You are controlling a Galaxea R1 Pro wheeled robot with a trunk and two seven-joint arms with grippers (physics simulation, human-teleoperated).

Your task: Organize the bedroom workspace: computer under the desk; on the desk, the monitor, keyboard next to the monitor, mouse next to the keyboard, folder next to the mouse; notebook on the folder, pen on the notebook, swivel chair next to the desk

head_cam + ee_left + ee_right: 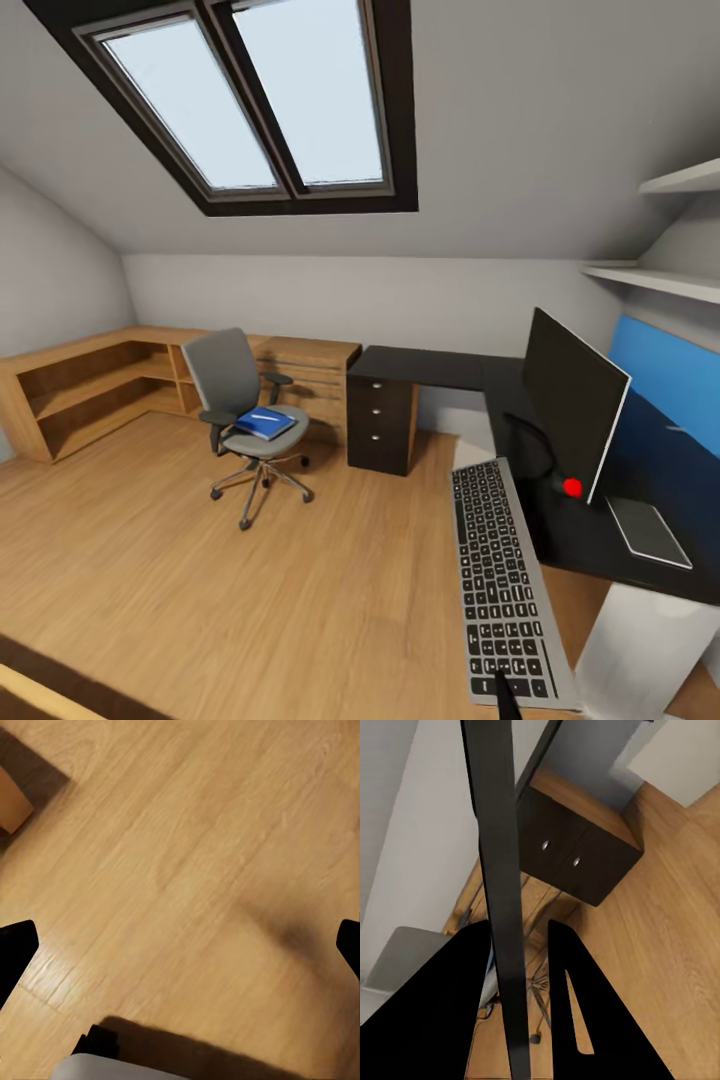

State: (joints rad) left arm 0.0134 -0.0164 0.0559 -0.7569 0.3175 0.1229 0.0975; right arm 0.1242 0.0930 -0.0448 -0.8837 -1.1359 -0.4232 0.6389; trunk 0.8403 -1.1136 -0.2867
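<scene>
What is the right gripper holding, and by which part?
The right gripper holds the keyboard edge-on, its fingers clamped across the thin slab near one end.

Open floor point(150, 560) left; held keyboard point(500, 580) seemingly crowds desk point(590, 545) edge.

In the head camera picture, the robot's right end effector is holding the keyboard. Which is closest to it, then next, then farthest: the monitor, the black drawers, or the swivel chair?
Measured from the right end effector, which grips the keyboard at the bottom of the head view:
1. Monitor, on the black desk just beyond the keyboard.
2. Black drawers, under the desk's far end.
3. Swivel chair, farther left across the floor, with the blue folder on its seat.
</scene>
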